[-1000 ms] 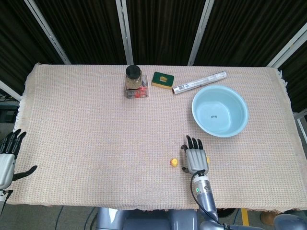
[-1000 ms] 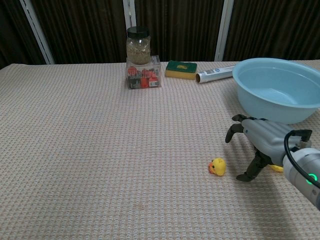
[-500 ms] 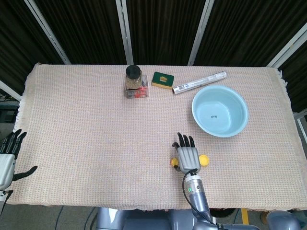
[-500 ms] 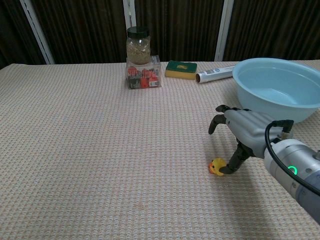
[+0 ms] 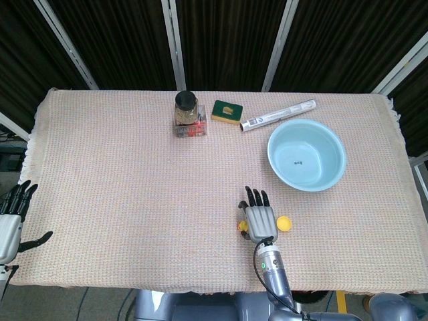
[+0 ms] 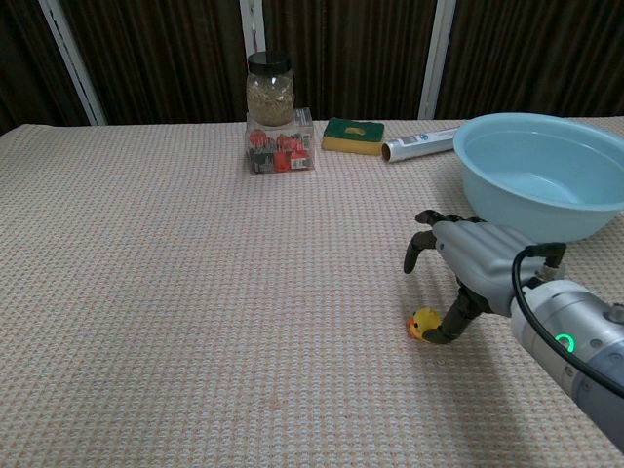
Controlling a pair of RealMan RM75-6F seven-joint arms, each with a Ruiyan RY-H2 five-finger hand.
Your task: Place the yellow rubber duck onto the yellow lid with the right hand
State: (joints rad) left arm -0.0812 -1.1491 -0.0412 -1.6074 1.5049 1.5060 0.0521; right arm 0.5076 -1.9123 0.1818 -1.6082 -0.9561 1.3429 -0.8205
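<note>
Touching the yellow rubber duck [image 6: 423, 323] with its thumb, our right hand [image 6: 471, 265] arches over it, fingers spread; no labels legible.

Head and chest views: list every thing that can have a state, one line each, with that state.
Yellow rubber duck: on the cloth, thumb touching it, not lifted.
Small round yellow lid: flat on the cloth, bare.
Right hand: arched over the duck, fingers apart.
Left hand: off the table's edge, holding nothing.
Light blue plastic basin: upright, empty.
Glass jar: upright, black lid on.
</note>
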